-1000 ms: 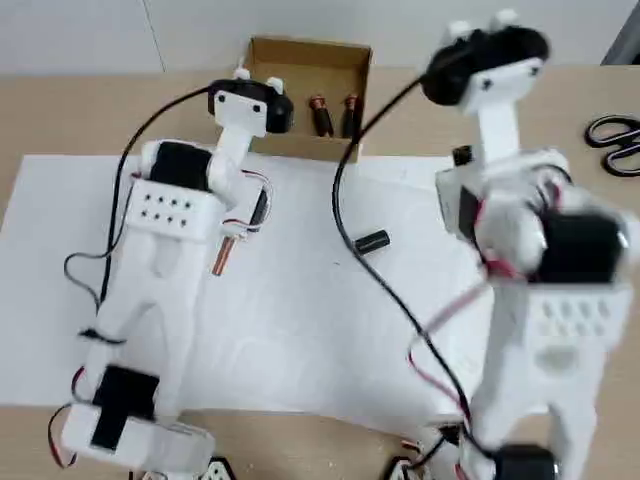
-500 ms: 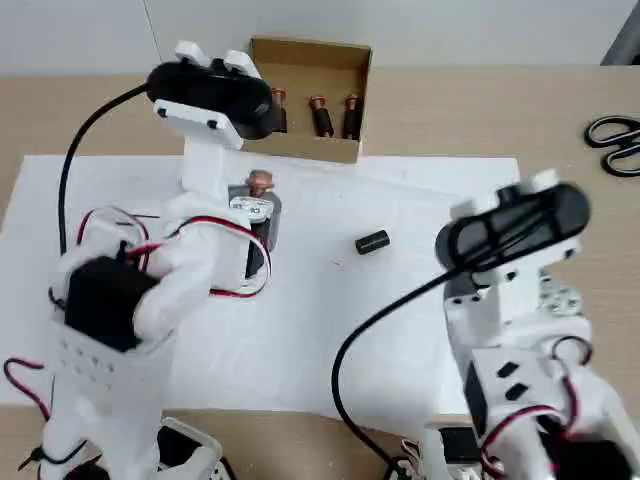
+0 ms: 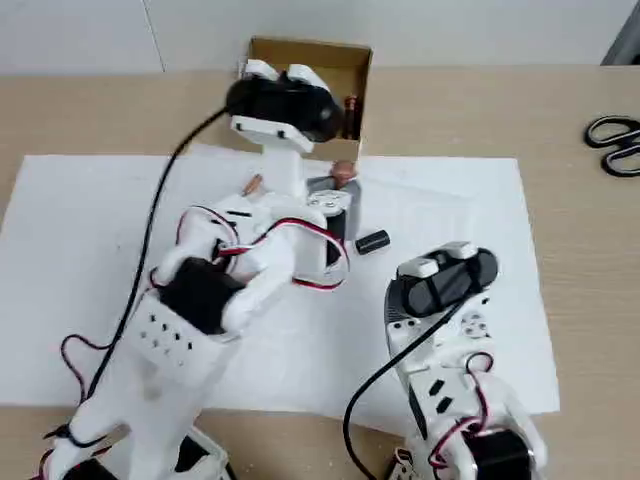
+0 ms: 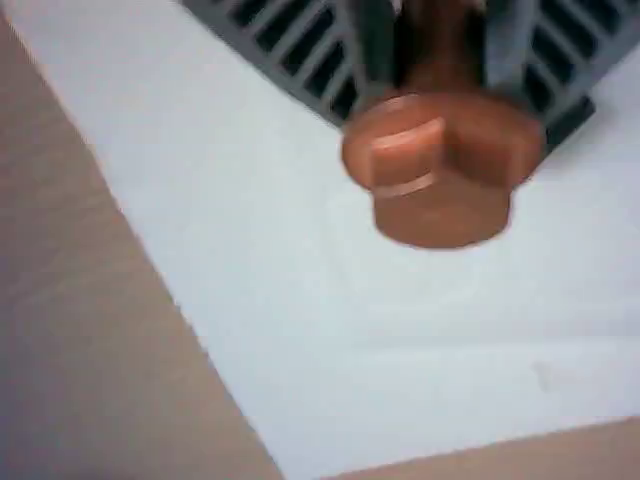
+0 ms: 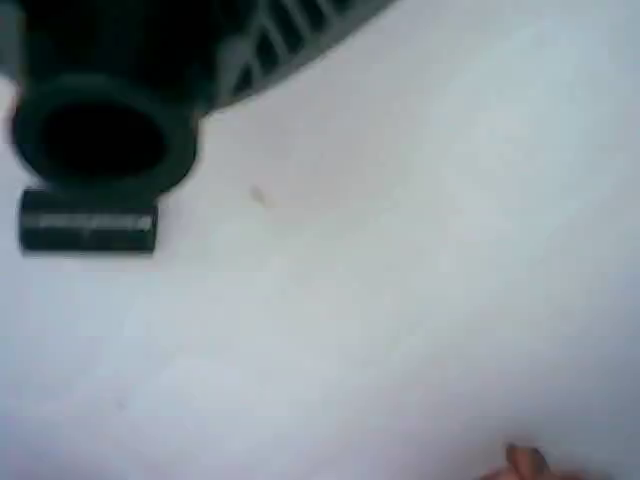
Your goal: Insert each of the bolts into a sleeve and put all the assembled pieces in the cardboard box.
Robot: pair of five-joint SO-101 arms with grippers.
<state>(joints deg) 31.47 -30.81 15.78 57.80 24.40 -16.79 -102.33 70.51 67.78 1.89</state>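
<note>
With the left claw (image 4: 440,45) clamped on the bolt (image 4: 440,165) and the right claw (image 5: 120,50) clamped on a sleeve (image 5: 100,140), bring shank square to the bore before pushing gently home.

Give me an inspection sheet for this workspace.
Surface: wooden table, white paper sheet on it.
Job's things: bolt in the left gripper; held sleeve in the right gripper; loose sleeve on the sheet; cardboard box with assembled pieces inside.
Clutter: scissors on the bare table beside the sheet.
Grippers: both shut on their parts.
Cables: black cable on each arm, red wires on the left arm.
Surroundings: pale wall behind the table.
</note>
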